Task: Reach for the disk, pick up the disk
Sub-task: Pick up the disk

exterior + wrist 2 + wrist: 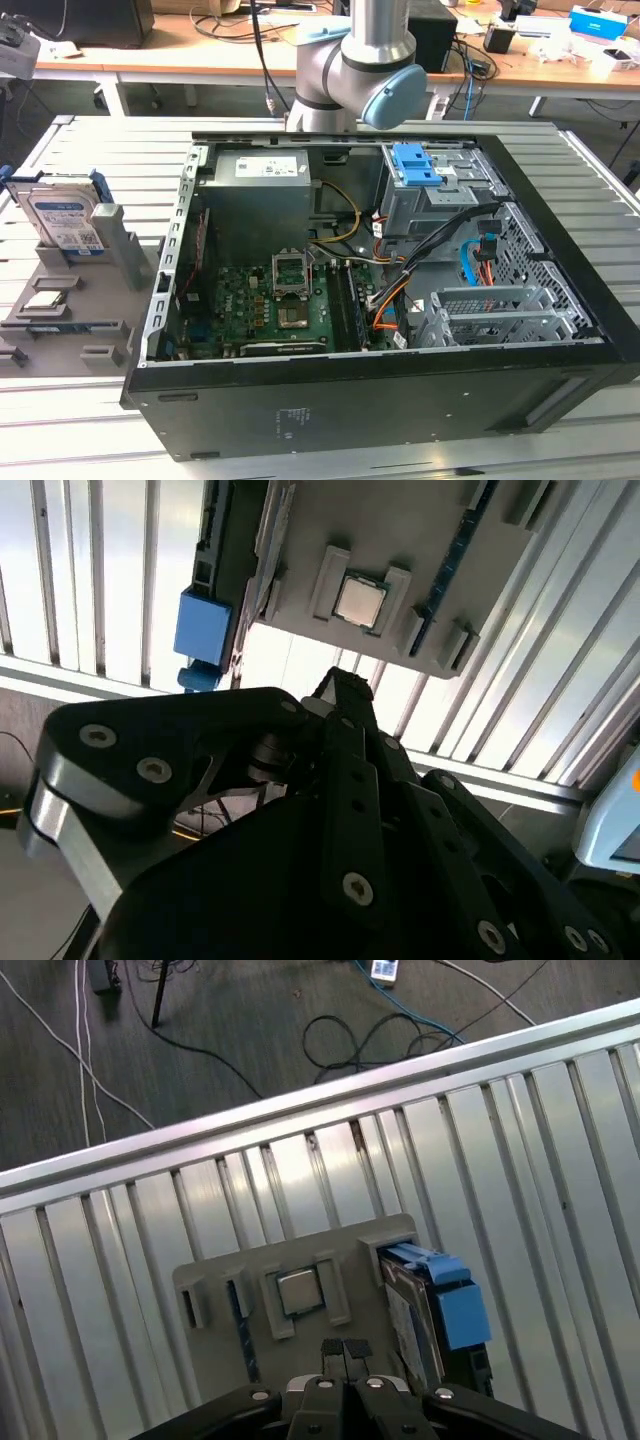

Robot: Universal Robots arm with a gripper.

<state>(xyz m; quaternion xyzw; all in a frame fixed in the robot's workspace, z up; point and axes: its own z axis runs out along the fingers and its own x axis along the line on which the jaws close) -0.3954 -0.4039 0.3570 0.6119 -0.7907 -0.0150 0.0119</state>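
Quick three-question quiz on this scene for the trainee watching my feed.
1. True or false: the gripper is clamped on the disk.
2. Where is the disk? A: standing on edge in the grey holder. B: mounted inside the computer case. C: lying on the floor.
3. Fill in: in the first wrist view, the small square silver thing lying flat on the holder next to the disk is a ____.

Key: 1 false, the shut gripper holds nothing. 2 A. 3 chip.
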